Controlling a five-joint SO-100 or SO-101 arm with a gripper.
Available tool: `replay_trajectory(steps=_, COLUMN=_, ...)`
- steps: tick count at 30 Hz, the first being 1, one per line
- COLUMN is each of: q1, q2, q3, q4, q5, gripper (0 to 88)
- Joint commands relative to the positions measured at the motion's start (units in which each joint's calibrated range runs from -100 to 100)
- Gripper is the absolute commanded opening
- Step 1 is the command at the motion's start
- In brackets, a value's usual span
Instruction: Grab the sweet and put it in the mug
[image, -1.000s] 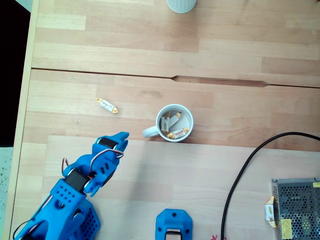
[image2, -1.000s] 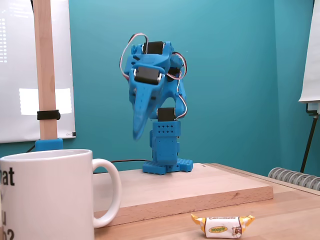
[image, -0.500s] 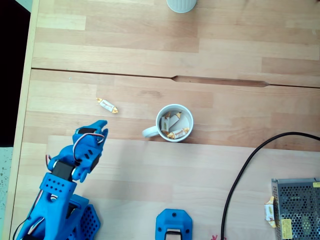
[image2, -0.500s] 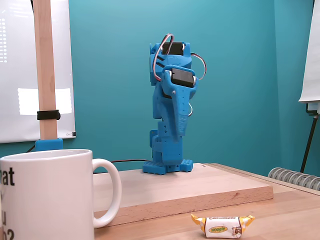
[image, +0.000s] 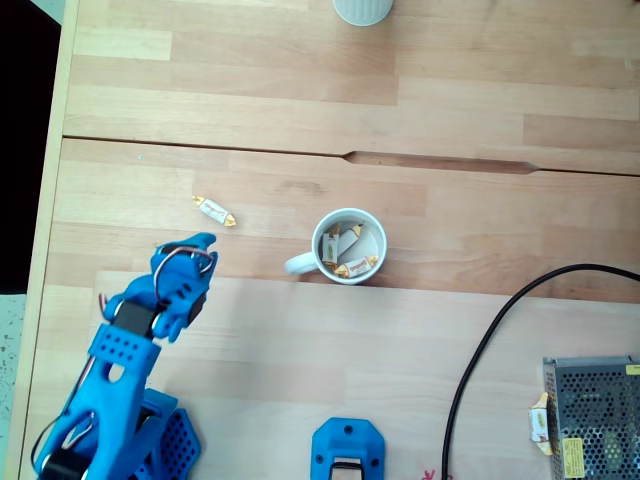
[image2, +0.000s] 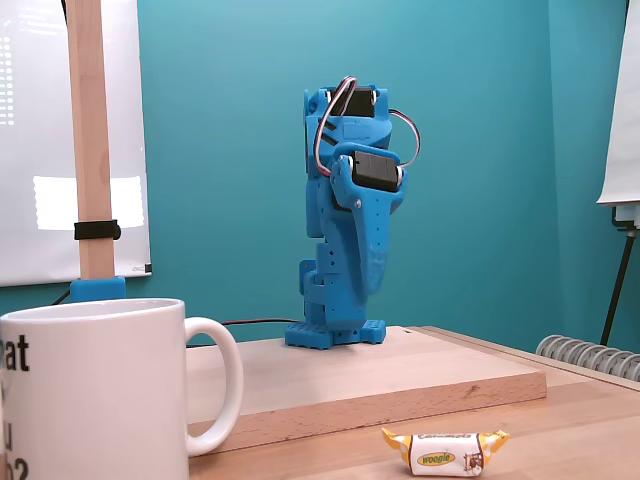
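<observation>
- In the top-down fixed view the blue arm's end effector (image: 196, 246) hangs over the counter (image: 300, 100) at lower left; whether its fingers are parted or closed I cannot tell, and nothing shows between them.
- The sweet (image: 214, 210) lies loose on the counter near the tip, at about 1 o'clock from it, long axis running 10 to 4 o'clock.
- The mug (image: 345, 247), handle at 8 o'clock, sits at 3 o'clock from the end effector, with wrapped sweets already inside.
- In the low fixed view the mug (image2: 100, 390) stands left of the sweet (image2: 445, 451), the end effector (image2: 362, 290) pointing down behind them.
</observation>
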Motion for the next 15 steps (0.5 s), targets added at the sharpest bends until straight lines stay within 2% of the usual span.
replay_trajectory(steps=1, q1=0.06, q2=3.64, q3=-9.35, q4=-0.27, q5=-0.05, gripper=9.4)
replay_trajectory(steps=7, q1=0.06, q2=9.84, q3=-17.74, q4=0.21, q5=-0.05, gripper=9.3)
replay_trajectory(steps=15, q1=0.35, q2=18.44, q3=-20.68, q4=0.21, q5=-0.05, gripper=9.3)
